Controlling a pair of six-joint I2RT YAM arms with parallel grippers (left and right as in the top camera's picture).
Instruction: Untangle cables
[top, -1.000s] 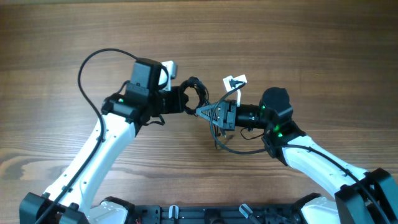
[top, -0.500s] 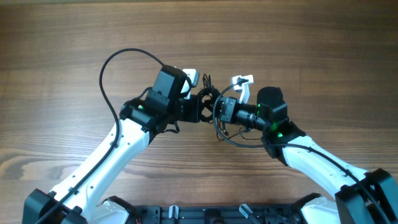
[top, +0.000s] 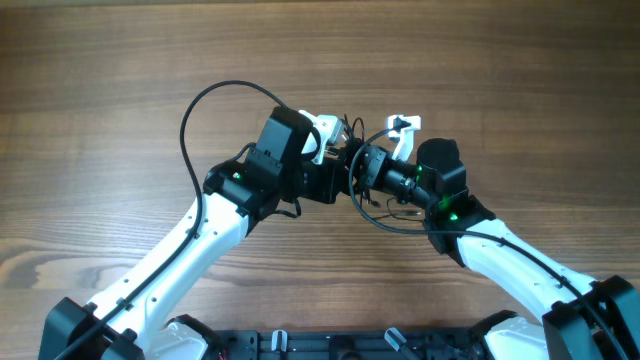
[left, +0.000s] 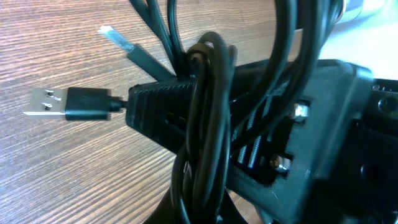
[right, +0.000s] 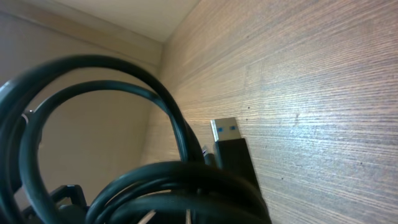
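Two grippers sit nose to nose mid-table (top: 120, 60) with the cables (top: 349, 150) bunched between them. Left gripper (top: 335, 178) is closed, strands pinched and looped over the right gripper's ribbed finger. Right gripper (top: 364, 166) – jaws slightly open, loops fill its own camera. Suggest left anchors while right takes one strand near the free plug (left: 68, 104) and draws it out slowly, sideways – back off if the knot tightens. Hidden: knot core, right fingertips, which plug belongs to which strand. Second plug (right: 229, 140) is close to the wood; contact unclear.
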